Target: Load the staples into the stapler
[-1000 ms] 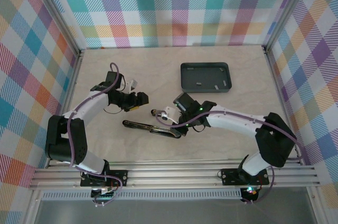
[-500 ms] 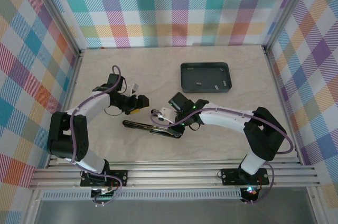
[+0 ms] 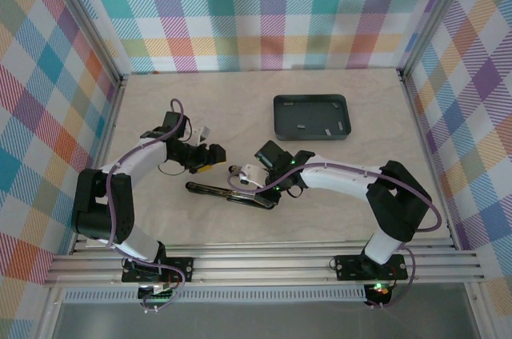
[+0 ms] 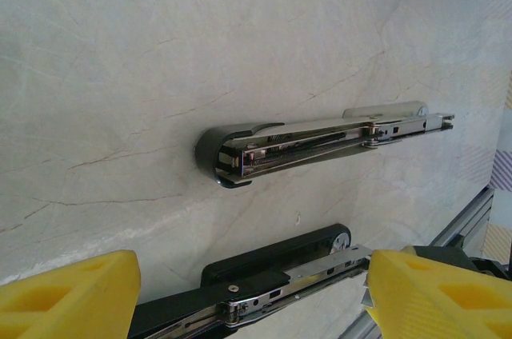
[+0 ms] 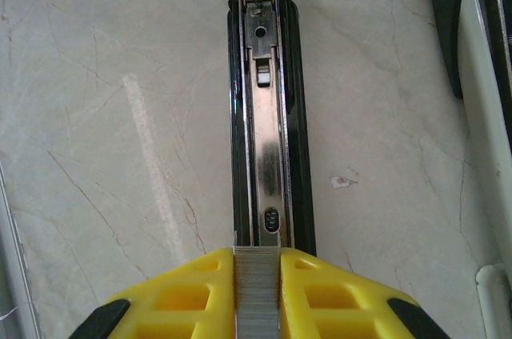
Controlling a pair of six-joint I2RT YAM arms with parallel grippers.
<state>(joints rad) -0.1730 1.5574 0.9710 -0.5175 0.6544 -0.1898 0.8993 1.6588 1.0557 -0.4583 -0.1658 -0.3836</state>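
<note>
— Both arms have edged over since a second ago. The right gripper [image 5: 256,259] is now over the open stapler [image 3: 216,191], pinching a strip of staples [image 5: 256,295] just above the magazine rail [image 5: 268,155].
— How should it seat them?
— Keep the strip in line with the rail, lower it legs-down into the channel, then let go. The left gripper [image 3: 213,153] hangs wide apart just beyond. Spare strips [image 3: 300,125] lie in the tray [image 3: 312,107], farthest back.
</note>
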